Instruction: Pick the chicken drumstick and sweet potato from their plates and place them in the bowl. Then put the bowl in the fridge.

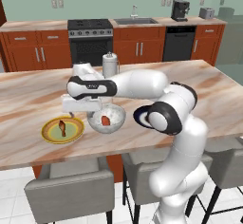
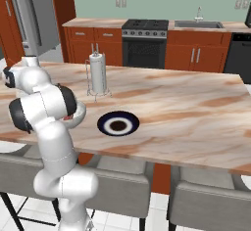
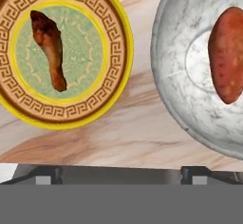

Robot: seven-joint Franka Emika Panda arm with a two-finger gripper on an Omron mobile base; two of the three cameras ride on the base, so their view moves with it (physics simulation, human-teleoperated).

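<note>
The brown chicken drumstick (image 1: 62, 127) (image 3: 49, 45) lies on the yellow-rimmed plate (image 1: 47, 134) (image 3: 116, 52) with the green centre. To its right, the orange-red sweet potato (image 1: 105, 120) (image 3: 228, 52) rests inside the speckled whitish bowl (image 1: 116, 112) (image 3: 175, 76). My gripper (image 1: 80, 115) (image 3: 121, 173) hovers open and empty over the counter between that plate and the bowl. The navy plate (image 2: 105, 122) (image 1: 139, 116) with the white ring sits bare, right of the bowl. The grey fridge (image 2: 34, 19) stands at the far left of the room.
A paper towel holder (image 1: 110, 64) (image 2: 98, 73) stands upright on the marble island behind the bowl. Grey stools (image 1: 71, 190) line the island's near edge. Stove, sink and wooden cabinets run along the back wall.
</note>
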